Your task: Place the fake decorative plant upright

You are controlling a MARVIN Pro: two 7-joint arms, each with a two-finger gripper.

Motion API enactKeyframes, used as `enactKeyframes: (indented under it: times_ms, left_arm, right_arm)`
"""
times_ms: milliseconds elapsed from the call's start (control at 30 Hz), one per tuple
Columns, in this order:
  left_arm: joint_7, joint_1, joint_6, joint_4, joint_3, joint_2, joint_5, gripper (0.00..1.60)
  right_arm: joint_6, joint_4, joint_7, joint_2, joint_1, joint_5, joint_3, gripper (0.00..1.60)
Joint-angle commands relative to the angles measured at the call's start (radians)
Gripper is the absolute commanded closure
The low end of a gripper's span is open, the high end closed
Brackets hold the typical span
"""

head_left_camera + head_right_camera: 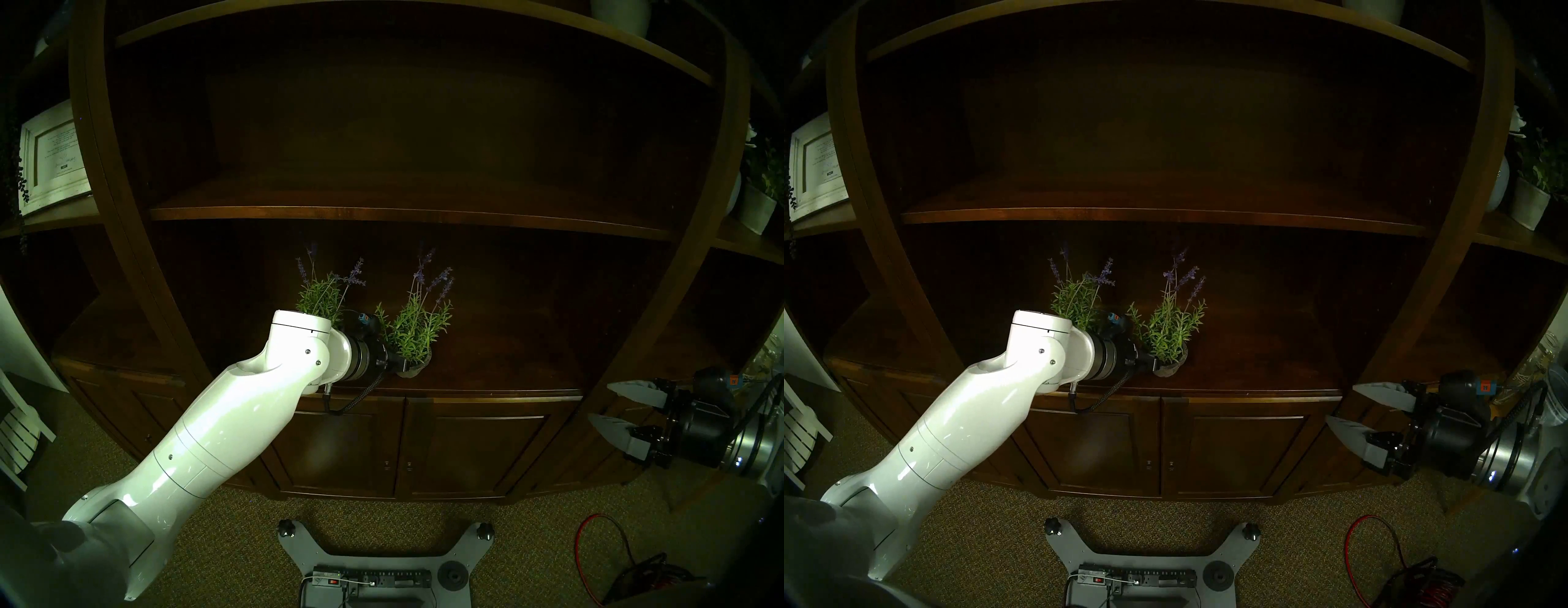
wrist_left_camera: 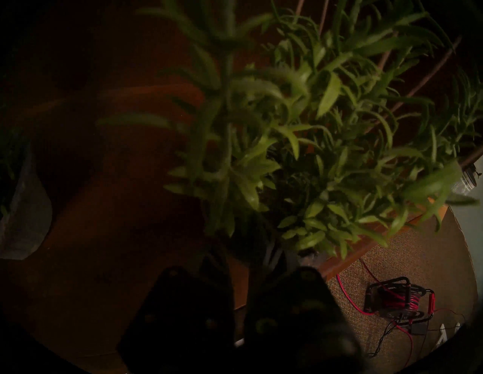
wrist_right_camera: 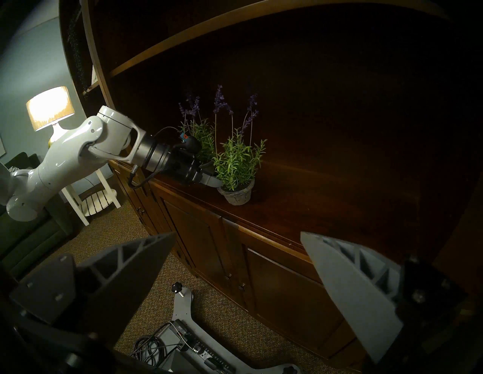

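Gripping the lavender plant (image 3: 236, 167) by its pot rim, the left hand (image 3: 213, 181) is clamped there. Stems point to 12 o'clock, pot nearly upright on the cabinet top (image 3: 300, 206). The right hand (image 3: 235, 274), fingers apart, hangs well off at 3 o'clock.

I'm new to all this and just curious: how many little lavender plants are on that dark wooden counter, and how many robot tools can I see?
Potted lavender plants: 2, the near one at the left tool, the other behind the arm.
Robot tools: 2, left and right.
Total: 4
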Motion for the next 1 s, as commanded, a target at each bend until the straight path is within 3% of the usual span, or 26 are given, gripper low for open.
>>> enactKeyframes:
  times_ms: [0, 200, 600, 933, 967]
  left_arm:
    - [0.018, -0.042, -0.013, 0.066, 0.044, -0.058, 0.032, 1.60]
    - [0.033, -0.109, -0.041, 0.155, 0.082, -0.126, 0.059, 1.60]
    - [0.042, -0.179, -0.047, 0.236, 0.100, -0.200, 0.060, 1.60]
    - [0.022, -0.195, -0.053, 0.260, 0.098, -0.212, 0.057, 1.60]
    - [0.020, -0.193, -0.054, 0.259, 0.098, -0.209, 0.058, 1.36]
  right_arm:
    - [-0.005, -0.002, 0.001, 0.000, 0.003, -0.002, 0.002, 0.00]
    - [-0.004, -0.002, 0.001, 0.000, 0.003, -0.002, 0.002, 0.00]
    - [-0.004, -0.002, 0.001, 0.000, 0.003, -0.002, 0.002, 0.00]
    - [-0.005, -0.002, 0.001, 0.000, 0.003, -0.002, 0.002, 0.00]
    - [-0.005, -0.002, 0.001, 0.000, 0.003, -0.002, 0.002, 0.00]
